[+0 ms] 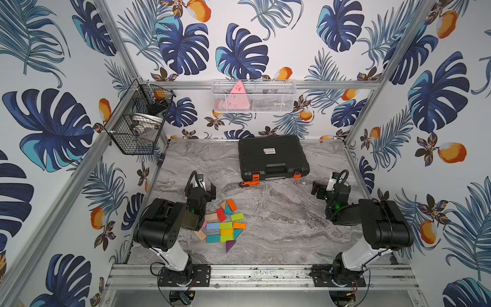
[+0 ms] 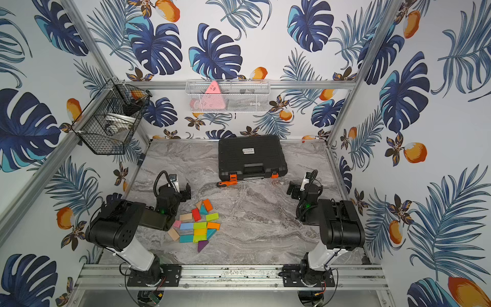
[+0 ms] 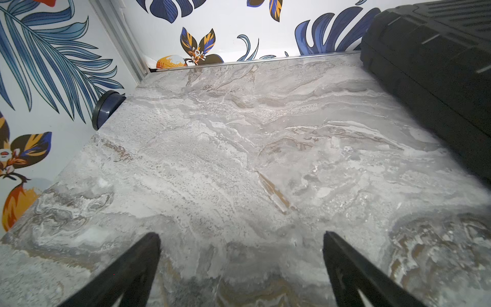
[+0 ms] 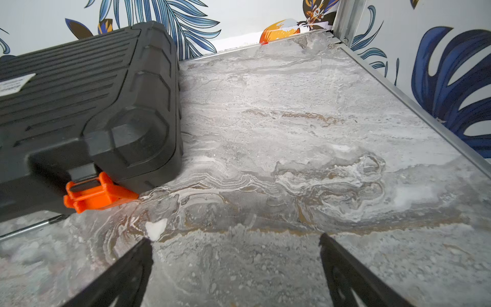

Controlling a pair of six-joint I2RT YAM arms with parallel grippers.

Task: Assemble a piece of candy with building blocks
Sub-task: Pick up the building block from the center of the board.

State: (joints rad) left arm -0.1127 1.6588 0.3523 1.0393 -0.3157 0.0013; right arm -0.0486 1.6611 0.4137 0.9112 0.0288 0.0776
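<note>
Two grippers: your left gripper (image 3: 241,236) and right gripper (image 4: 236,239) have black tapered fingers, both spread wide with nothing between them, over the grey marbled table (image 1: 279,212). The building blocks (image 1: 225,226) number some sixteen by your count in both top views. They are small painted wooden rectangles and triangles in red, orange, yellow, green, blue, teal, pink, purple and plain wood, lying flat in a loose, mostly touching cluster just beside your left arm and well apart from your right. One orange-handled screwdriver (image 1: 248,184) lies before one ribbed black plastic case (image 1: 272,156) with two orange latches. Two wire baskets hang on the walls, one black (image 1: 138,119) and one white (image 1: 253,95).
</note>
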